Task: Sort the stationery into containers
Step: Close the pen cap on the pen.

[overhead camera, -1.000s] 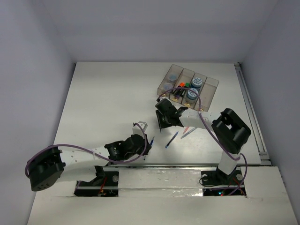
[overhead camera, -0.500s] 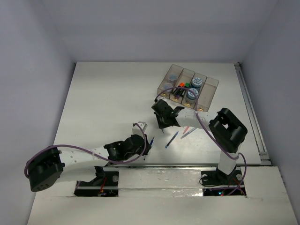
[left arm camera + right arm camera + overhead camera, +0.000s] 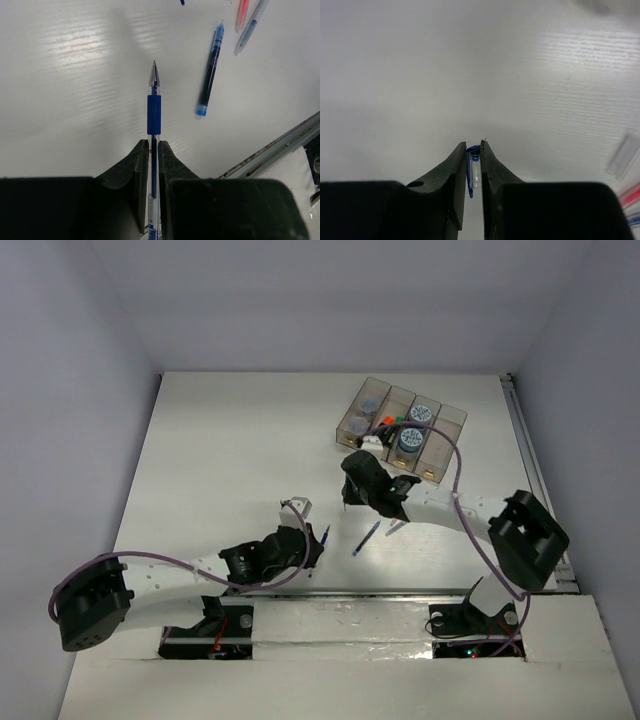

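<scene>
While over table [image 3: 230, 440], left jaws tight on blue pen [image 3: 154, 115], right jaws on clear-and-blue pen [image 3: 473, 170] cap.

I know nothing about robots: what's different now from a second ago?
The right arm's fingers closed in and now pinch a small clear-and-blue piece, seemingly a pen cap. That arm's elbow swung out to the right, while its fingers stayed just before the containers. Unchanged: the left arm's fingers grip a blue pen; loose pens and containers kept their places.
</scene>
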`<action>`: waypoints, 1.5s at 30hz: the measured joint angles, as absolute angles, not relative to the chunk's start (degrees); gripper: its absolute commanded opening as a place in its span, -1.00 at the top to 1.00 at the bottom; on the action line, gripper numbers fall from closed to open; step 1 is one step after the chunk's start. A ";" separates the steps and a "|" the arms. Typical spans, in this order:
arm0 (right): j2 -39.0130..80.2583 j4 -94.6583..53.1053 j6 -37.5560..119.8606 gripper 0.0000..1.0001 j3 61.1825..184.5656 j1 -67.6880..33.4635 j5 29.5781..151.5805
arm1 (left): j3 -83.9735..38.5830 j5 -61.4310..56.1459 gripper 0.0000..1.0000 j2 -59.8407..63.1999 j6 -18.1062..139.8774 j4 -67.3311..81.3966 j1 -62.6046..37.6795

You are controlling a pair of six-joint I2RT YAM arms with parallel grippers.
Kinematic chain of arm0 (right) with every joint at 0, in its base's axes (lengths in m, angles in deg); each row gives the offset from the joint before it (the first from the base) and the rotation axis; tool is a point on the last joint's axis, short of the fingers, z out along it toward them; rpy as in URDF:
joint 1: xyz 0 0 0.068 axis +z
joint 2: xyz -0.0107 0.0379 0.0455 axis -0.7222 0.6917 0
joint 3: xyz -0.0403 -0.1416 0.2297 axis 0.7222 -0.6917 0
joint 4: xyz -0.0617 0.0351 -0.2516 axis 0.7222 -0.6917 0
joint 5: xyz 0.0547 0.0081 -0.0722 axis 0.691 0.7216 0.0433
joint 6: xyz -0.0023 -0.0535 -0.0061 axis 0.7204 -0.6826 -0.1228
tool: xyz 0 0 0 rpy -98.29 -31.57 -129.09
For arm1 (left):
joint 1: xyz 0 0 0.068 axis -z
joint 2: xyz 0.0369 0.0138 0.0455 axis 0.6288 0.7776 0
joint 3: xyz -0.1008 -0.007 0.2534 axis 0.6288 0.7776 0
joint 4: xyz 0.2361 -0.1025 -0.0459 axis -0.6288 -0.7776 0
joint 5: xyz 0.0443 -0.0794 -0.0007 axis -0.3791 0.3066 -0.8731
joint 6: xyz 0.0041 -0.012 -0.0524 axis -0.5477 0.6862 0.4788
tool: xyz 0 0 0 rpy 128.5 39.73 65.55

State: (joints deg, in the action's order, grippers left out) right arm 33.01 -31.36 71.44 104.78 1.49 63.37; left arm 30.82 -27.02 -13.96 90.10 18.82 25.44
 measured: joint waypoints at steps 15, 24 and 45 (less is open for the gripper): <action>24.40 -13.59 90.76 1.00 95.45 2.49 57.05 | 25.84 -30.08 1.00 -10.57 85.10 28.11 21.35; 24.31 -11.03 92.82 1.00 94.94 2.60 56.81 | 24.17 -29.78 1.00 -8.17 83.83 30.36 21.35; 21.98 -9.46 93.01 1.00 93.35 2.60 56.96 | 24.17 -30.52 1.00 -8.41 83.37 29.99 21.02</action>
